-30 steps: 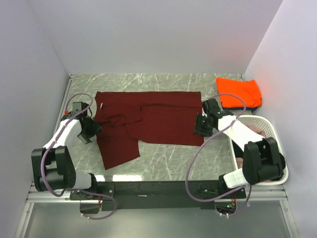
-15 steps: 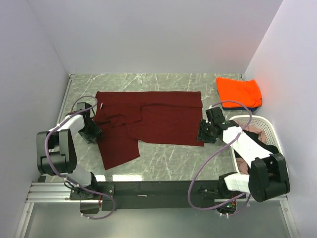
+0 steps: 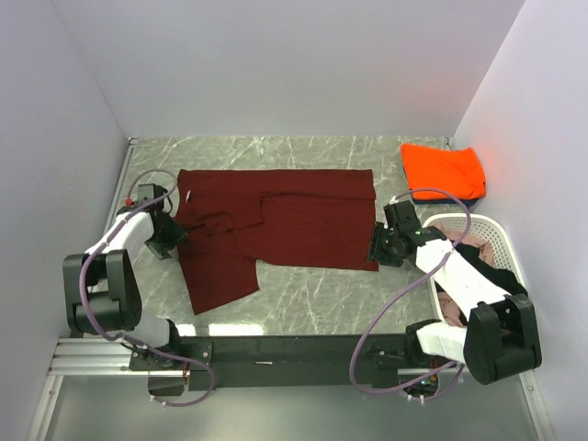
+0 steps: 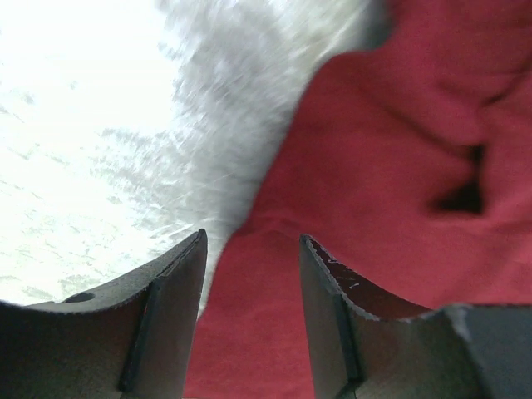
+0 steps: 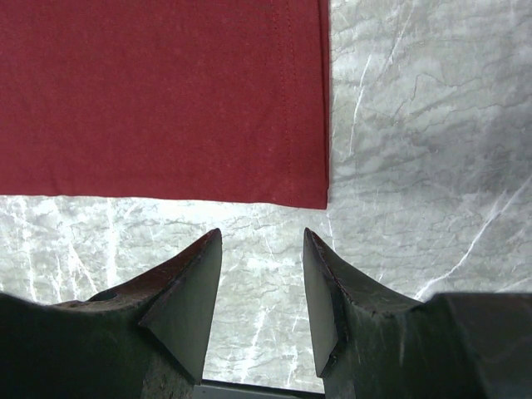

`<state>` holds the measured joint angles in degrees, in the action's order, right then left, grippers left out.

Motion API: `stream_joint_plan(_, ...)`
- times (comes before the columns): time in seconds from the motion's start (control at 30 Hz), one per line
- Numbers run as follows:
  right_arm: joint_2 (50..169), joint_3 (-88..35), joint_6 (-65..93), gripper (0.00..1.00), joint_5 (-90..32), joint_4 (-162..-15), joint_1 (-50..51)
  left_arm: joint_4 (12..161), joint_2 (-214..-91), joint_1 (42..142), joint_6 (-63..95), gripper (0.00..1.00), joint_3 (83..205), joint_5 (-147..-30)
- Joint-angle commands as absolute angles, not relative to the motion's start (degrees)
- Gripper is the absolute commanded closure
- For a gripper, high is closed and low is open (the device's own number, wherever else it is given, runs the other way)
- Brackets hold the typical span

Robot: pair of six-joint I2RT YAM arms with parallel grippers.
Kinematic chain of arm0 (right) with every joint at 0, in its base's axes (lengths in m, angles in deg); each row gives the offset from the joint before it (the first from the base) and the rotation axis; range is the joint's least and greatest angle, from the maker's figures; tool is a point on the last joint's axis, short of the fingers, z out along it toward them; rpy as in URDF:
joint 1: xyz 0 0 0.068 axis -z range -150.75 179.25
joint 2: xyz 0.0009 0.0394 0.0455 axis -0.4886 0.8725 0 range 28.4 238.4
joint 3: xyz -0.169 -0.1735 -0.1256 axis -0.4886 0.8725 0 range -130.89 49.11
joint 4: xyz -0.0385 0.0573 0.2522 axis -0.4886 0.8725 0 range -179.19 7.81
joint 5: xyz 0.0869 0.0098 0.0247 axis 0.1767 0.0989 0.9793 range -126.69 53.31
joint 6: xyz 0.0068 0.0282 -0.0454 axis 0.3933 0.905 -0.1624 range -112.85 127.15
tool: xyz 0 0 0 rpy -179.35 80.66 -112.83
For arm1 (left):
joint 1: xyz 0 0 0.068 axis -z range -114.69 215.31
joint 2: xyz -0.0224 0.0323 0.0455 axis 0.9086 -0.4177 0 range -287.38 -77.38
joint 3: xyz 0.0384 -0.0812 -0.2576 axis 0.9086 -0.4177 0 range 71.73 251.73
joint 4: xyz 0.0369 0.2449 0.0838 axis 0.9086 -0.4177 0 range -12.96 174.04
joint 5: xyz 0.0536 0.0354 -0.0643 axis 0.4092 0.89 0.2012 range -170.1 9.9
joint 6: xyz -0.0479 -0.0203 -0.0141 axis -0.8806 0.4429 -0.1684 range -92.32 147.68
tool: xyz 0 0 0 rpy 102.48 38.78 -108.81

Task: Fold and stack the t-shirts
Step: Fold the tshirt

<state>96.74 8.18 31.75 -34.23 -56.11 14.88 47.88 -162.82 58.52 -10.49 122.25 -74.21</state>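
1. Slightly nearer the front edge now, right gripper [image 5: 262, 234] hovers, jaws apart, over table [image 5: 416, 125] beside maroon t-shirt [image 5: 158, 91] corner.
2. left gripper [image 4: 251, 239]: jaws apart at shirt's left edge.
3. Shirt lies spread mid-table.

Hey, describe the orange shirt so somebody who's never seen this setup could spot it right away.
Go to the far right corner of the grey marble table, just beyond the white basket. The orange t-shirt lies there folded into a compact rectangle. It is the only bright piece, unlike the dark maroon t-shirt spread out mid-table.
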Motion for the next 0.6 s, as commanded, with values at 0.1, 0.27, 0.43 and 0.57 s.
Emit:
stream_joint_plan(0.1,94.5,7.63,32.28,0.49,-35.46,-55.8,14.66,49.06,-160.51,58.37,-10.64,0.47,125.17,-73.77)
stream_joint_plan(0.27,93.7,8.24,32.37,0.49,-35.46,-55.36,14.66,50.64,-164.38,58.37,-11.08,0.48,124.73,-74.3)
stream_joint_plan(0.43,92.74,9.21,32.55,0.49,-36.16,-54.83,14.66,50.47,-167.02,58.37,-10.91,0.48,123.94,-73.95)
stream_joint_plan(0.57,92.3,10.26,32.9,0.49,-36.25,-55.0,14.66,50.03,-167.2,58.37,-10.99,0.55,122.36,-73.33)
